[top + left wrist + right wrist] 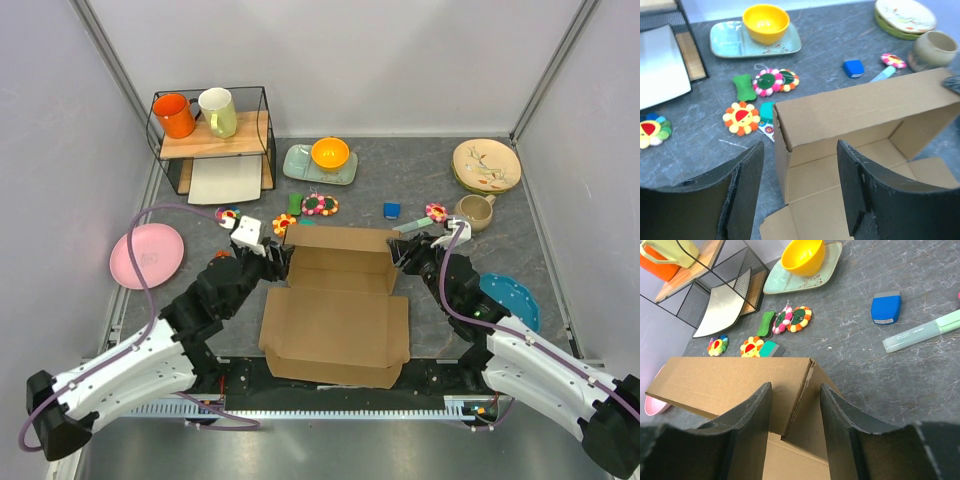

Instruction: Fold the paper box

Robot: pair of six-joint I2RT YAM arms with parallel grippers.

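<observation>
The paper box (336, 300) is seen in the middle of the grey table (420, 190), between the two arms. Its far half is raised into a shallow open shape with upright walls, while its near panel is laid flat towards the arm bases. The left gripper (800, 150) is placed at the box's far left corner. Its jaws are held wide apart on either side of the upright left wall, with clear gaps to the cardboard, so nothing is gripped. The right gripper (796, 387) is set at the far right corner, where its fingers (752, 425) are spread more narrowly around the right wall. Whether the cardboard is pinched there cannot be told. Beyond the box, a yellow bowl (330, 152) is set on a pale green tray (298, 168), and flower-shaped toys (320, 205) are scattered just past the far wall. A pink plate (147, 254) is seen to the left, well apart from the box.
</observation>
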